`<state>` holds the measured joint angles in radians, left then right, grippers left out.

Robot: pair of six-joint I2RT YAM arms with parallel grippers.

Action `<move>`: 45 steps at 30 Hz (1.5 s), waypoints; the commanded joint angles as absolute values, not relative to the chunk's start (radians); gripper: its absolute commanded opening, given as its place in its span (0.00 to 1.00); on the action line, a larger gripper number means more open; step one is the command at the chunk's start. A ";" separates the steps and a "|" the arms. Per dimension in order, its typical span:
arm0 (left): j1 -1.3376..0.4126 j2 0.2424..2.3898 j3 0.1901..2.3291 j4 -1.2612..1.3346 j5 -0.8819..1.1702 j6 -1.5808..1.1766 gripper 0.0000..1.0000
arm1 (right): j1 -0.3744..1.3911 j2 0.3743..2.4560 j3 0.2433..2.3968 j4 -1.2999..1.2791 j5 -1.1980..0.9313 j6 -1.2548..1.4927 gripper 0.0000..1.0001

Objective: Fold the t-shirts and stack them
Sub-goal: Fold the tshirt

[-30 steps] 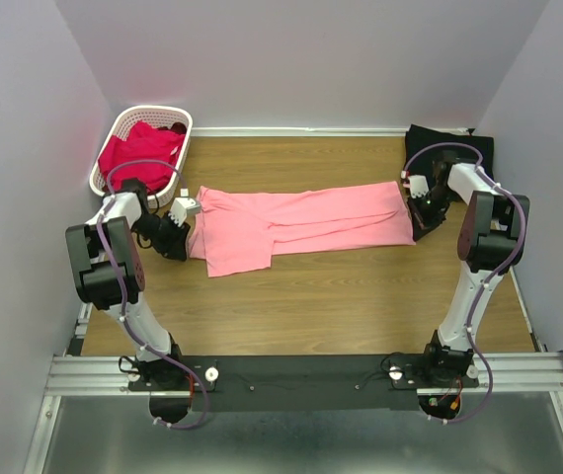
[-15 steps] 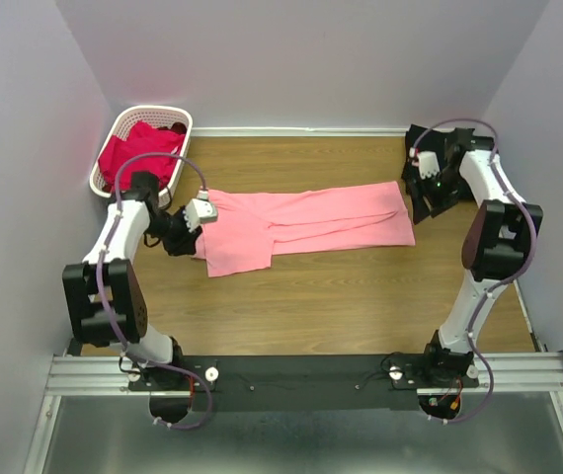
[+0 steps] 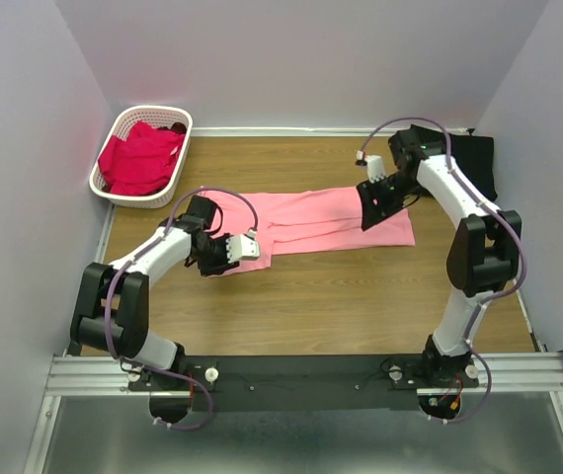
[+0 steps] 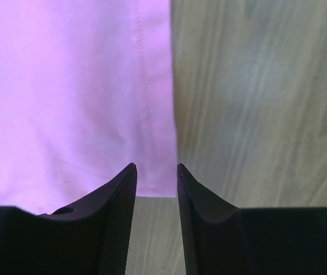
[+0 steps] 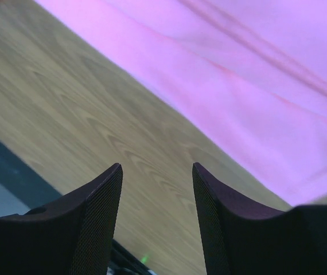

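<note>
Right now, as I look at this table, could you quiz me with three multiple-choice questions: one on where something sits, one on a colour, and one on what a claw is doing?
1. Where is the white basket?
A) far left corner
B) far right corner
C) middle of the table

2. What colour is the t-shirt spread across the middle?
A) black
B) light pink
C) green

3. How is the right gripper?
A) shut on the shirt
B) out of view
C) open, holding nothing

Answers:
1 A: the top view shows it at the far edge on the left side.
2 B: the flat cloth is pale salmon-pink in every view.
3 C: its wrist view shows the jaws apart with nothing between them.
</note>
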<state>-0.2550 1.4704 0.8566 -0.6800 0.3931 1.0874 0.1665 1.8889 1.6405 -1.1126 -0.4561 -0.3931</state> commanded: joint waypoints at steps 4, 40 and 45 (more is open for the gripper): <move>-0.258 1.522 0.804 -0.583 0.262 1.078 0.44 | 0.270 1.930 1.571 -0.986 -0.615 -0.241 0.59; -0.255 1.764 1.440 -0.847 0.402 0.986 0.00 | 0.247 1.937 1.609 -0.979 -0.482 -0.271 0.57; -0.253 1.879 1.598 -0.789 0.379 0.925 0.00 | 0.236 1.937 1.598 -0.979 -0.482 -0.275 0.57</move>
<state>-0.2554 1.8000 1.5120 -0.8101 0.3573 0.9928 0.2481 1.9320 1.5829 -0.9882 -0.5014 -0.2630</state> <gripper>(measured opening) 0.008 0.577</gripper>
